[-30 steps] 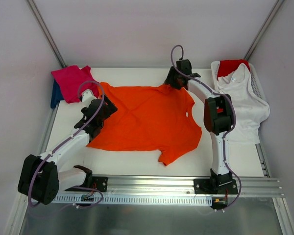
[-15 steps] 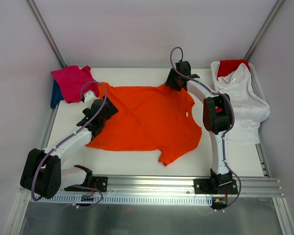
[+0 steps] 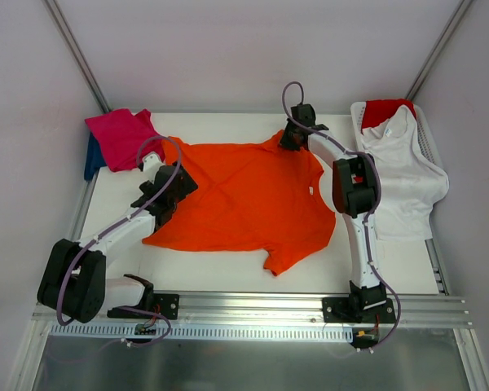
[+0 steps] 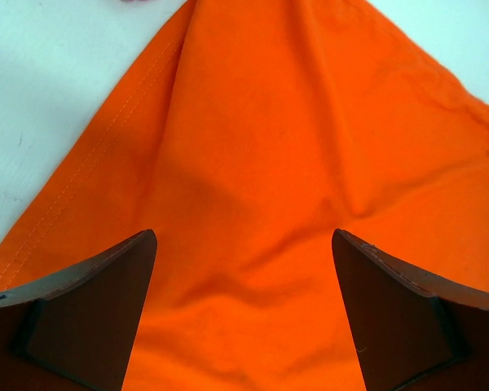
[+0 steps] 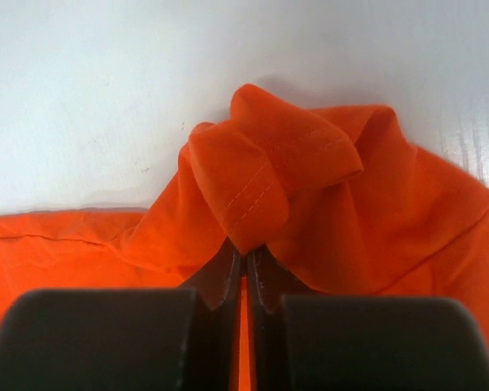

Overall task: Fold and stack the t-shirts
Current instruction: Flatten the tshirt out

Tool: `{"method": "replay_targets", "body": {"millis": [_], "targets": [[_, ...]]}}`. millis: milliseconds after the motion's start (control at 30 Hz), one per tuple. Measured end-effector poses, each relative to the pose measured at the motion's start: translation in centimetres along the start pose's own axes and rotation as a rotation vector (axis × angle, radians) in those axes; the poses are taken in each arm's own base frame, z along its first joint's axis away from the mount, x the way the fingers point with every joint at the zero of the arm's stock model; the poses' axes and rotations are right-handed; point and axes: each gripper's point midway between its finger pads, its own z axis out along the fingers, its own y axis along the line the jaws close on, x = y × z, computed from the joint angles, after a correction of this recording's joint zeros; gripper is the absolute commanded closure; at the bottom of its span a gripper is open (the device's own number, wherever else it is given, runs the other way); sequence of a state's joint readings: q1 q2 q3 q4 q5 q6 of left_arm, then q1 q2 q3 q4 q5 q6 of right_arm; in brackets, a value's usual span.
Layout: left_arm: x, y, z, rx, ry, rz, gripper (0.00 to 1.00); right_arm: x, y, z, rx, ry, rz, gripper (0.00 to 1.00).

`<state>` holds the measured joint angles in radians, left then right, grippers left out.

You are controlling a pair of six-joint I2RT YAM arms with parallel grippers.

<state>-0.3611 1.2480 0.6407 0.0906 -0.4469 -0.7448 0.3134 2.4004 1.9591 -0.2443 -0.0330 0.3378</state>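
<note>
The bright orange t-shirt (image 3: 244, 199) lies spread flat across the middle of the table. My right gripper (image 3: 289, 138) is at its far edge, shut on a bunched fold of hemmed orange cloth (image 5: 265, 175), which puckers up just ahead of the right gripper (image 5: 246, 254). My left gripper (image 3: 175, 181) hovers over the shirt's left side. The left gripper (image 4: 244, 244) stands open, both fingers wide apart above wrinkled orange cloth (image 4: 269, 163), with nothing between them. A magenta-pink t-shirt (image 3: 118, 137) lies on a dark blue one (image 3: 92, 156) at the far left corner.
A white plastic basket (image 3: 428, 134) stands at the far right, holding a red t-shirt (image 3: 385, 110) and a white t-shirt (image 3: 403, 167) that drapes over its near side. A metal rail (image 3: 253, 305) runs along the table's near edge.
My right gripper has gone from partly open to shut on the shirt's far edge. The left gripper has come down a little over the shirt's left side, still open.
</note>
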Motion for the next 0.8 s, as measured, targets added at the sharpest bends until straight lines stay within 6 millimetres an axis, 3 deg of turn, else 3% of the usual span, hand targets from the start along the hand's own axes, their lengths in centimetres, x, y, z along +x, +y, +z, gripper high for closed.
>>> {"method": "replay_targets", "body": {"millis": [533, 800], "targets": [[2.0, 1.0, 1.4, -0.050, 0.052, 0.034, 0.10, -0.8, 0.2, 0.1, -0.013, -0.021, 0.011, 0.99], [2.5, 1.0, 1.9, -0.061, 0.067, 0.046, 0.10, -2.8, 3.0, 1.9, -0.148, -0.096, 0.060, 0.99]]}}
